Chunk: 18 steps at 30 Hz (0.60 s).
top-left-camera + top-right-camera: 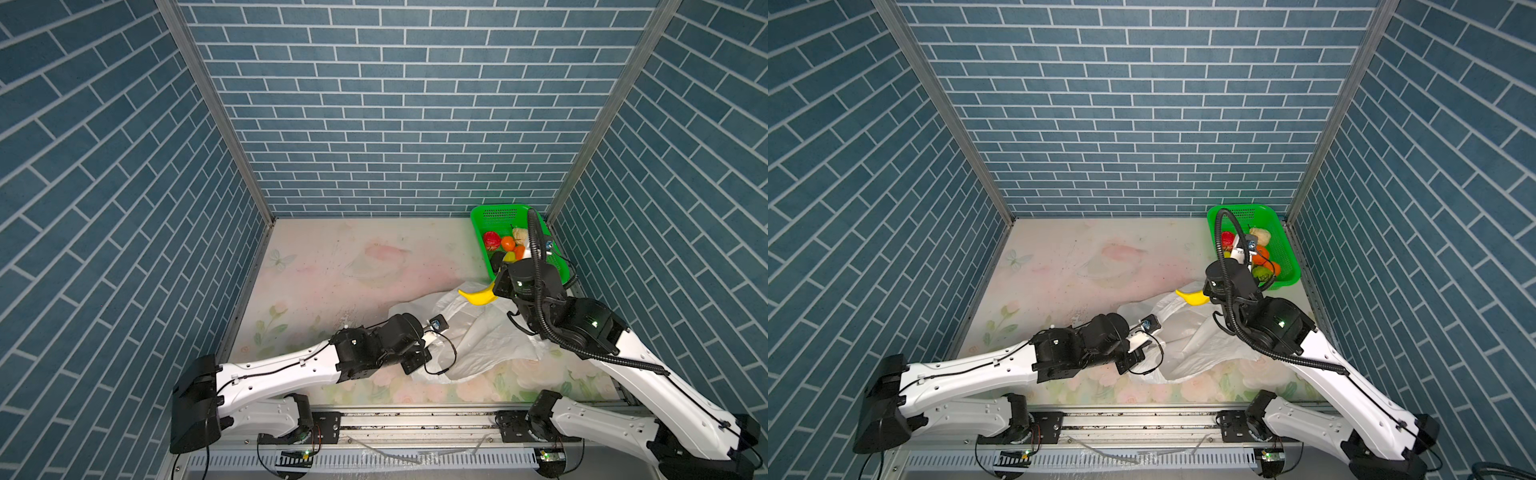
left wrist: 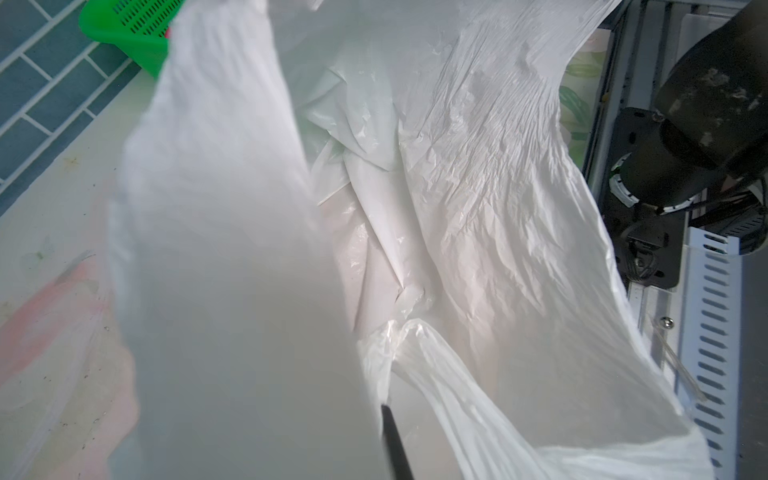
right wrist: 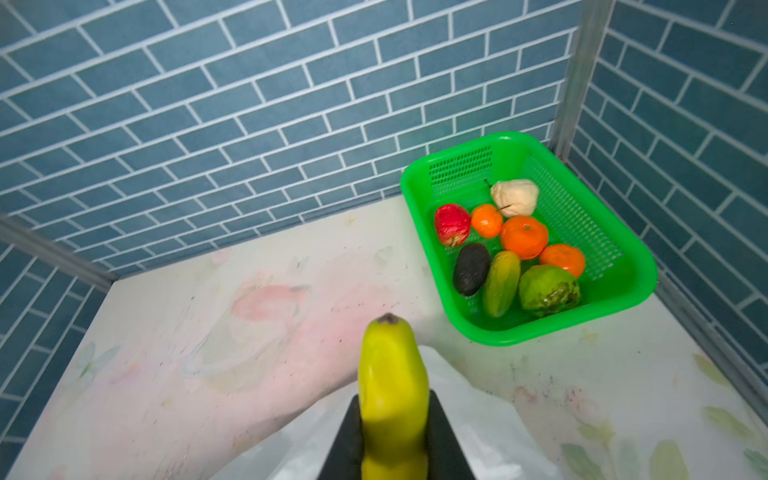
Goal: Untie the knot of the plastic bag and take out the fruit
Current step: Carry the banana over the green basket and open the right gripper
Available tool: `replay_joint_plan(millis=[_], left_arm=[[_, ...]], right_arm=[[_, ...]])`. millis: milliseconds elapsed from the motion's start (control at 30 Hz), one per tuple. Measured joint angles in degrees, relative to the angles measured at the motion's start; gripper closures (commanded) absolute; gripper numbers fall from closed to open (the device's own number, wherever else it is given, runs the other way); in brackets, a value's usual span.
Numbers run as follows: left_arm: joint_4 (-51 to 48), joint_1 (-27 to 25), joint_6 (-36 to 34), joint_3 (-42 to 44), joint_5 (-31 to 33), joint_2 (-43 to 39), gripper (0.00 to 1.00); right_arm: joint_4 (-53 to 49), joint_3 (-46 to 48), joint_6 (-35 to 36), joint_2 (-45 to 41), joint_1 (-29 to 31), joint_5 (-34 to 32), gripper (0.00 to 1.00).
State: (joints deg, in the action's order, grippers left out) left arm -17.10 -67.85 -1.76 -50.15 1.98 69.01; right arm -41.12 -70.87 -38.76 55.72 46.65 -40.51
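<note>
The right tool (image 3: 393, 432) is clamped on the banana (image 3: 392, 365), above the opened plastic bag (image 1: 478, 336) and short of the green basket (image 3: 623, 291) that holds the other fruit (image 3: 523, 237). The left tool (image 1: 415, 360) is pinched closed, apparently on the bag's edge. Best practice: carry the banana clear over the near rim, lower it into a free space, then release.

In the left wrist view a blurred fold of the plastic bag (image 2: 216, 249) hides the left gripper (image 2: 386, 409) save one dark finger (image 2: 395, 442), the banana (image 3: 392, 399) and the right gripper (image 3: 392, 440) are cut off by the right wrist view's edge, and in both top views the right arm (image 1: 536, 286) covers some fruit (image 1: 507, 243) in the green basket (image 1: 486, 216).
</note>
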Motion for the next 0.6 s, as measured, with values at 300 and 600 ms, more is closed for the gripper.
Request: replay_joint_plan(millis=[300,600], left_arm=[[-0.2,0.0,-0.6,-0.3,-7.0,0.0,1.0],[0.5,1.6,-2.6,-0.3,-13.1,-0.3,1.0]], right_arm=[[7.9,-0.8,7.5,2.9,-18.8,7.9,0.93],[20.3,-0.6,9.3,17.0,-34.0,17.0,0.94]])
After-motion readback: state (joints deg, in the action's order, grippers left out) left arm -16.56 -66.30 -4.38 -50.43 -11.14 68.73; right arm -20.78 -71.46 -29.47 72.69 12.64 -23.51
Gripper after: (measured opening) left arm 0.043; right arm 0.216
